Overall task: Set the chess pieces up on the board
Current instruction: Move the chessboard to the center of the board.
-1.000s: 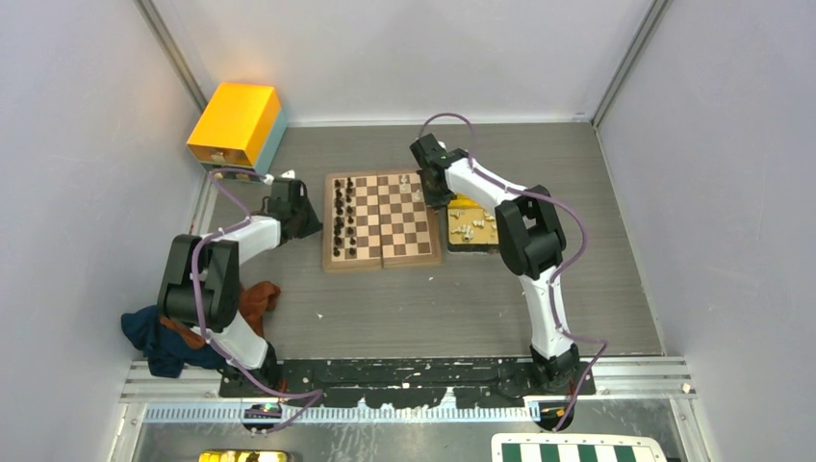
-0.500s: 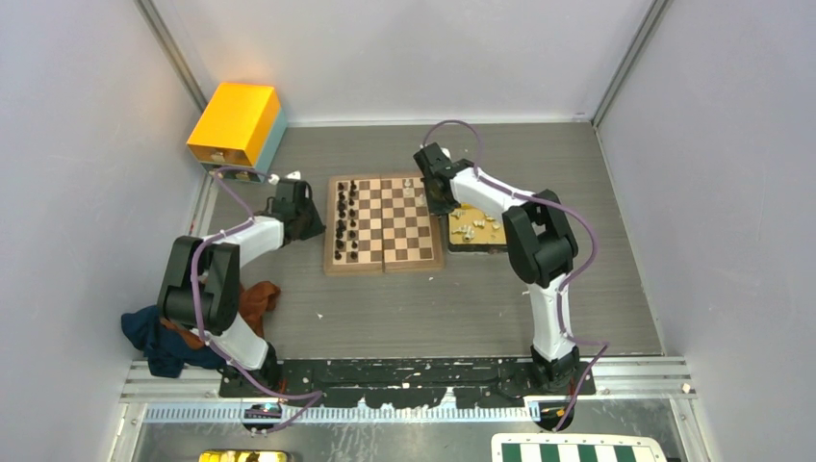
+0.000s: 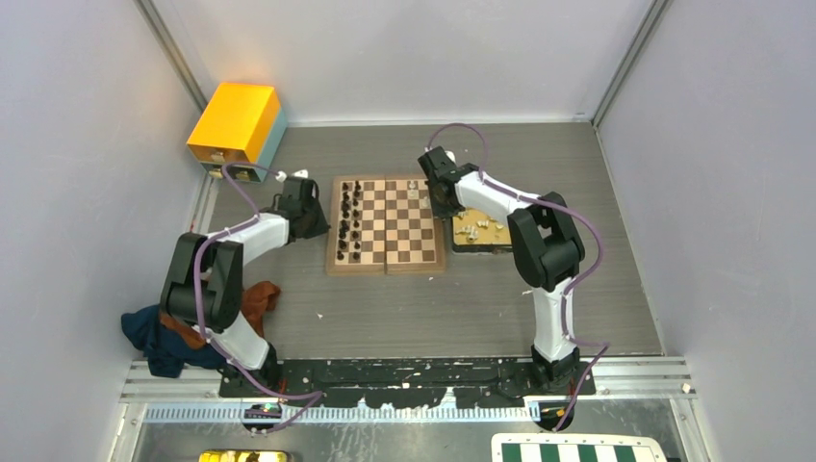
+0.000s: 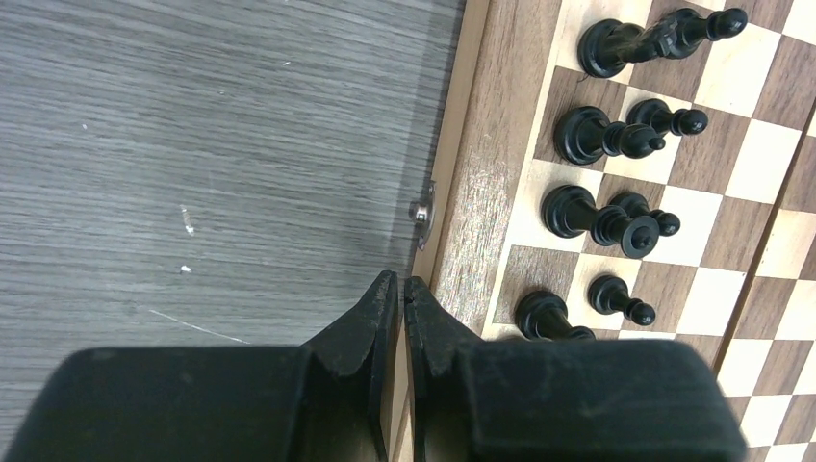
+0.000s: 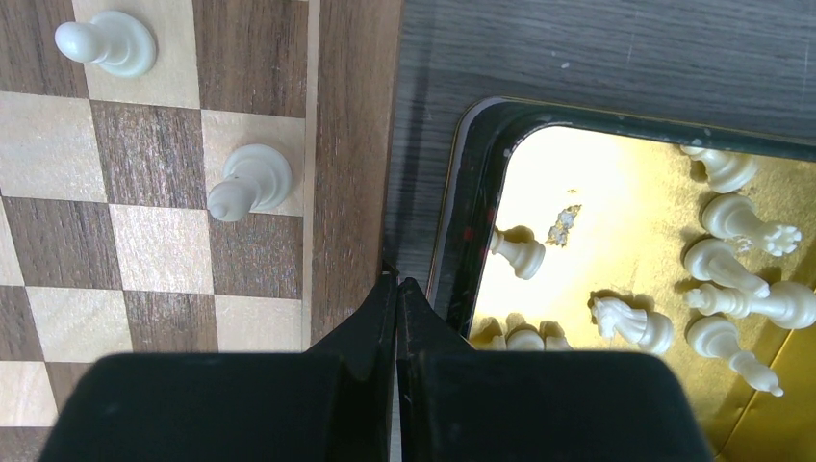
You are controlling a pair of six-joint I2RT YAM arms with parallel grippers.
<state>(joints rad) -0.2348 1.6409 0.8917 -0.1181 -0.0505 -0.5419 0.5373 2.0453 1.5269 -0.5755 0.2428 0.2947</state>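
Board (image 3: 387, 268) on bench (image 3: 404, 318), black pieces (image 4: 601, 135) along its left side.
Left fingers (image 4: 387, 294) shut, empty, at left frame edge, bare bench beside; right fingers (image 5: 388, 294) shut, empty, over gap between right frame and tray (image 5: 460, 221) of white pieces (image 5: 731, 260).

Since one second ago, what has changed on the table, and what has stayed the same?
The left pincer slid right, up to the left frame of the board, and the board seems nudged slightly right. The right arm's elbow swung right; the right pincer sits between the board and the tray. Nothing was taken or released: both pincers stayed shut and empty. The black pieces kept their rows.
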